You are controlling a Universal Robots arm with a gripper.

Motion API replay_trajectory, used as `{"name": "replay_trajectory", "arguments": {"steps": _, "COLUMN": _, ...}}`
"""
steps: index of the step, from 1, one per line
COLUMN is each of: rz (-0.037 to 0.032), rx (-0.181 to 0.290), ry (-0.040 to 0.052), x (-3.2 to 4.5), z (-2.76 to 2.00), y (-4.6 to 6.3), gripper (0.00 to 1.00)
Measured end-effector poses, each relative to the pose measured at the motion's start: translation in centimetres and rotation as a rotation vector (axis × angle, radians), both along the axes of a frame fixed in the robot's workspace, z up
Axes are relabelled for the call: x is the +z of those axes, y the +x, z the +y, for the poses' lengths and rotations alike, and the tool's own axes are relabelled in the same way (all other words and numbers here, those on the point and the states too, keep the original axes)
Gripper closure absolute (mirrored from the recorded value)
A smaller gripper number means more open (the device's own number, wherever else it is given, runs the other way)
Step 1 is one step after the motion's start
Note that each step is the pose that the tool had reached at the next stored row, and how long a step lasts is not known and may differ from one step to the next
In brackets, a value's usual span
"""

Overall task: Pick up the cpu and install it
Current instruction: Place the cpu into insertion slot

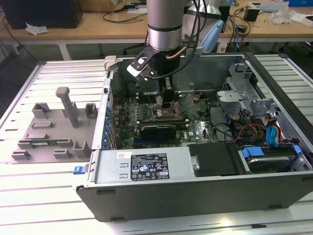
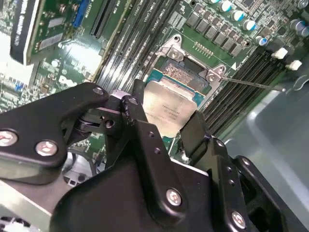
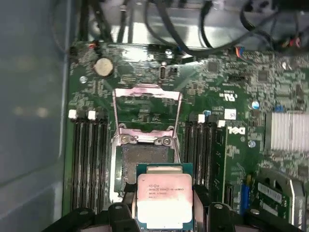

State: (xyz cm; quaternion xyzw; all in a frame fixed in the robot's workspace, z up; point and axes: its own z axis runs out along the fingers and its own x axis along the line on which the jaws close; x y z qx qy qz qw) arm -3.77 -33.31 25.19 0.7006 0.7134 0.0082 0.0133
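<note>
Two black fingers (image 2: 137, 116) of the tool (image 2: 166, 121) are pinched on opposite edges of the cpu (image 2: 169, 104). Its silver lid, with small print on it, faces up over the open socket (image 3: 145, 162). That's upper middle in the exterior view, inside the computer case (image 1: 205, 196) with the white label (image 1: 149, 167).

Silver-grey arm (image 1: 165, 19), black gripper (image 2: 166, 116) with silver screws (image 2: 173, 196)

cpu (image 2: 171, 113): two sides masked by fingers (image 2: 142, 130) of claw (image 2: 166, 106) in second wrist view; one edge cut off by picture's edge in first wrist view. Socket (image 3: 145, 159): partly covered by cpu. Claw body: cut off in both wrist views
</note>
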Motion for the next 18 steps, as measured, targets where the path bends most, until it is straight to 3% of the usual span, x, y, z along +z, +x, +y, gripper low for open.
{"name": "replay_trajectory", "arguments": {"steps": 2, "rz": -0.0001, "rx": 0.0, "ry": -0.0005, "x": -0.94, "z": 0.45, "y": 0.1, "gripper": 0.45}}
{"name": "replay_trajectory", "arguments": {"steps": 11, "rz": 0.0001, "rx": 0.0, "ry": -0.0074, "x": -2.85, "z": 1.3, "y": 0.7, "gripper": 0.45}}
{"name": "replay_trajectory", "arguments": {"steps": 14, "rz": 0.0, "rx": 0.0, "ry": -0.0074, "x": -3.62, "z": 1.8, "y": 0.7, "gripper": 0.45}}
{"name": "replay_trajectory", "arguments": {"steps": 18, "rz": 0.0001, "rx": 0.0, "ry": -0.0086, "x": -4.23, "z": 1.9, "y": 0.6, "gripper": 0.45}}
